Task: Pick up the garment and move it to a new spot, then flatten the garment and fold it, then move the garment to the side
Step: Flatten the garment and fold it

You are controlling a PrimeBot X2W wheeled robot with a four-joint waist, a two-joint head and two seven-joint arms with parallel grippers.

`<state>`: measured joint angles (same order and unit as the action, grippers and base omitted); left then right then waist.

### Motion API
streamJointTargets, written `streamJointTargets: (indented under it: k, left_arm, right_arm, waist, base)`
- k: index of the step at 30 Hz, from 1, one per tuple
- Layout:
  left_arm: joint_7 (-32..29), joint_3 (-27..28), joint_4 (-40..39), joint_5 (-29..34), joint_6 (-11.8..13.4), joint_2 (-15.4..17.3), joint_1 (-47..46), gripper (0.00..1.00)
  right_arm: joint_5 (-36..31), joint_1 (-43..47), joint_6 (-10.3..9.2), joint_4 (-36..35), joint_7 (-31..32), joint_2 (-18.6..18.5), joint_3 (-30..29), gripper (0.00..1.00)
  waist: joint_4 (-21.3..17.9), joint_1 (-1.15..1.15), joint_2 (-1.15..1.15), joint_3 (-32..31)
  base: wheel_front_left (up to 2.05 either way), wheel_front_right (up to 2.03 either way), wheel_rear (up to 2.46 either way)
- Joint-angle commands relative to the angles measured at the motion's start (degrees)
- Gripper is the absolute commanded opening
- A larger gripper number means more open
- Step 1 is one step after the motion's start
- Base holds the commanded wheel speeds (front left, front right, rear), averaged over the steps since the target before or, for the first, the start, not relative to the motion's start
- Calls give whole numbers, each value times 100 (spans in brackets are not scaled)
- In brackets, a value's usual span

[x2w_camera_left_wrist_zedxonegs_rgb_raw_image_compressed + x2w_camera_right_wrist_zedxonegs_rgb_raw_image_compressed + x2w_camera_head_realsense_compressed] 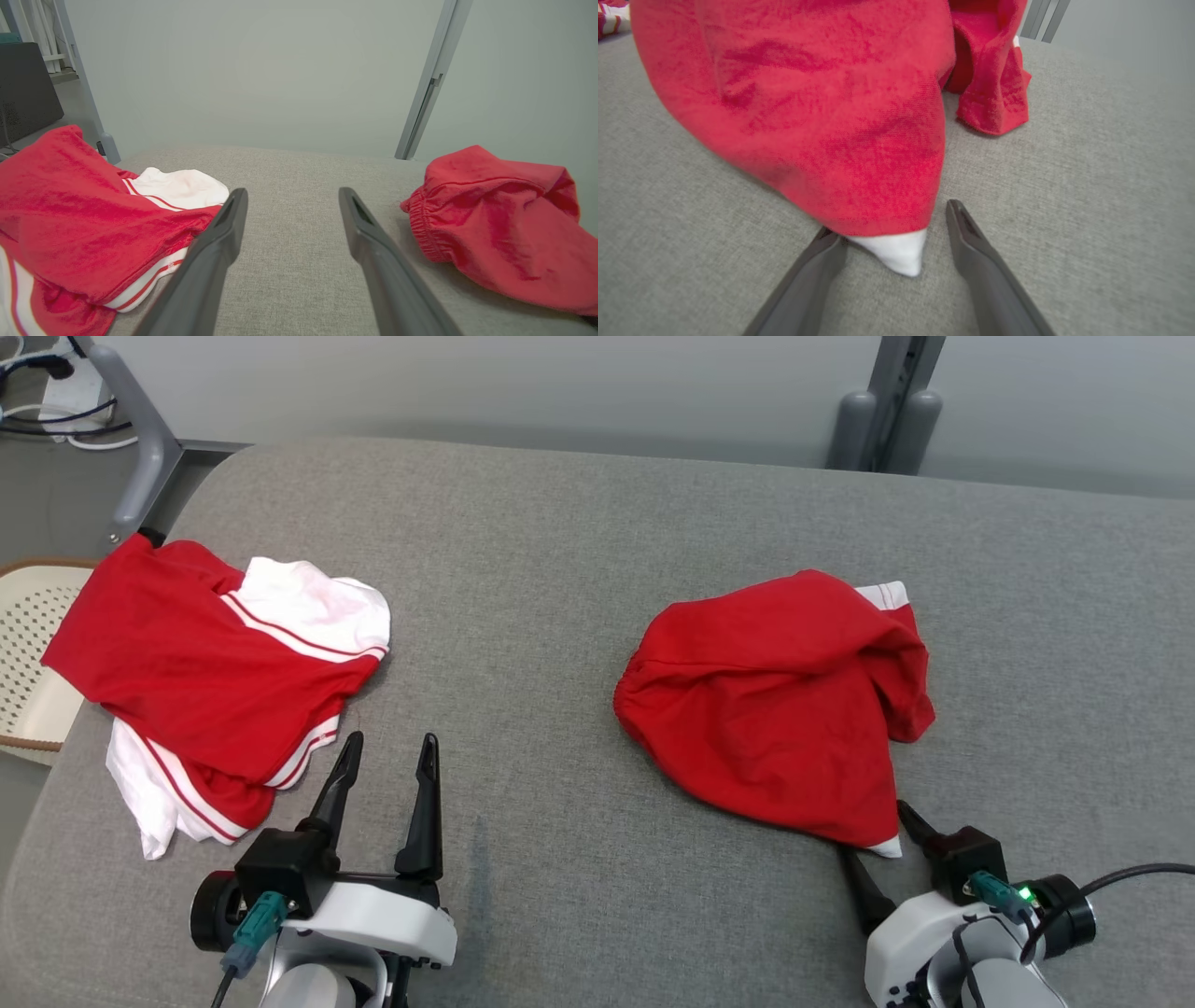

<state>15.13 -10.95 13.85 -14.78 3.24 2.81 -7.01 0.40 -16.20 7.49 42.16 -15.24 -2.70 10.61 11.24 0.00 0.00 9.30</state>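
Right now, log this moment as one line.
stage: pre-grasp | right gripper: open, straddling white corner of red garment | left gripper: open, over grey table | red-and-white garment: far left

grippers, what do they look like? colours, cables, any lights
The left gripper and right gripper match: two long, dark, tapering fingers on a black block, on a glossy white wrist housing with a black round cap at its side. A teal connector with a dark cable plugs into each. A small green light glows beside the right one's connector.
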Motion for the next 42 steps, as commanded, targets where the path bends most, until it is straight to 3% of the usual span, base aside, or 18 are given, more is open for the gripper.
streamJointTargets:
  k: [1, 2, 3, 4, 5, 17, 29, 33, 42]
  left_arm:
    - [3, 3, -25, -52, 36, 18, -89, 100]
    - [3, -1, -29, -58, 40, 17, -92, 100]
    - [3, 0, -37, -55, 50, 18, -97, 100]
    - [3, 3, -43, -59, 58, 19, -101, 100]
    - [3, 5, -49, -60, 57, 19, -103, 100]
    - [3, -17, -40, -47, 59, 19, -117, 100]
    - [3, -75, -3, -28, 44, 18, -120, 100]
    - [3, -113, 6, -50, 44, 19, -138, 100]
    - [3, -250, 19, -125, 39, 17, -195, 100]
  right_arm:
    - [38, -51, 1, 107, 15, -35, 24, 100]
    - [51, -106, 1, 98, 16, -31, 47, 64]
    - [51, -162, 1, 37, 15, -29, 40, 44]
    - [57, -196, 1, -34, 14, -36, 36, 7]
    - [63, -225, 1, -153, 12, -46, 24, 0]
    - [16, 8, 1, -2416, 7, -53, -238, 0]
    - [29, 222, 1, -4462, 7, -36, 31, 0]
    - [25, 192, 1, -4218, 7, -35, 174, 0]
    - [-151, -579, 1, -2080, 144, -39, 273, 0]
  waist:
    - [84, 0, 0, 77]
    - [100, 0, 0, 91]
    - [110, 0, 0, 102]
    - [116, 0, 0, 111]
    - [117, 0, 0, 118]
    - [-155, 0, 0, 75]
    - [-292, 0, 0, -14]
    - [-242, 0, 0, -25]
    - [-3, 0, 0, 14]
  base:
    - [0, 0, 0]
    - [0, 0, 0]
    - [0, 0, 0]
    - [0, 0, 0]
    - [0, 0, 0]
    - [0, 0, 0]
    - [0, 0, 0]
    - [0, 0, 0]
    - [0, 0, 0]
